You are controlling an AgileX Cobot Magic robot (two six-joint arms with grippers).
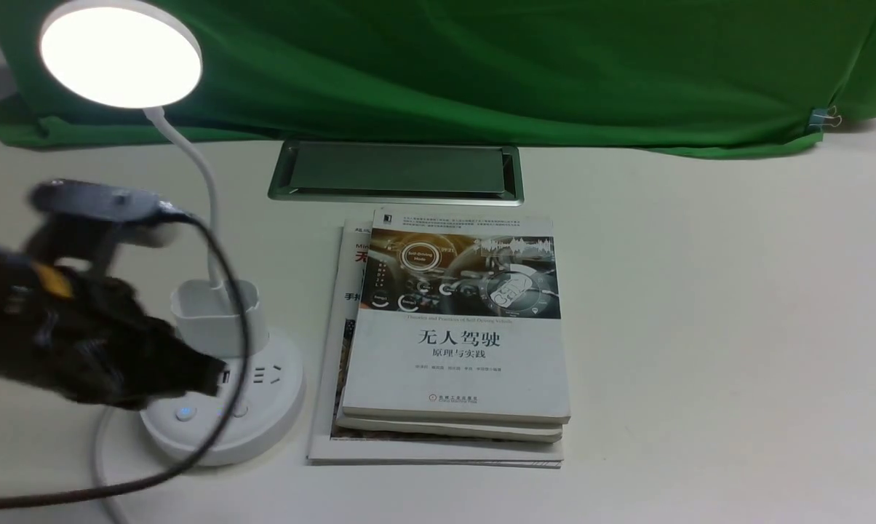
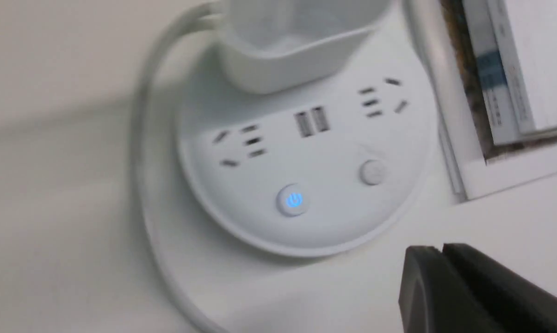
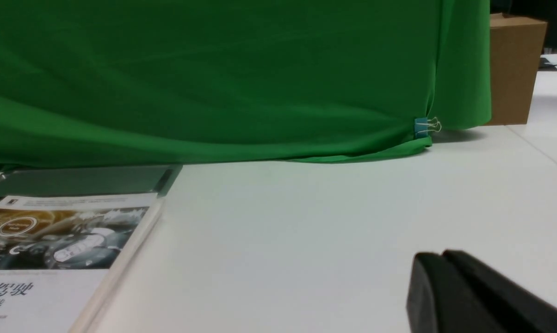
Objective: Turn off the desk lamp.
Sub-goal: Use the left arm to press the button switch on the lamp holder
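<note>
White plastic desk lamp (image 1: 274,411), lit: light, slick base. Press blue-glowing round button (image 2: 293,201), no grasp; left gripper (image 2: 442,253) pressed together.

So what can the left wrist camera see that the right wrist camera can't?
Only the left wrist view shows the desk lamp, with its blue-lit power button and cup holder. Only the right wrist view shows the green cloth, a binder clip and a cardboard box. Both show the books on the white table.
</note>
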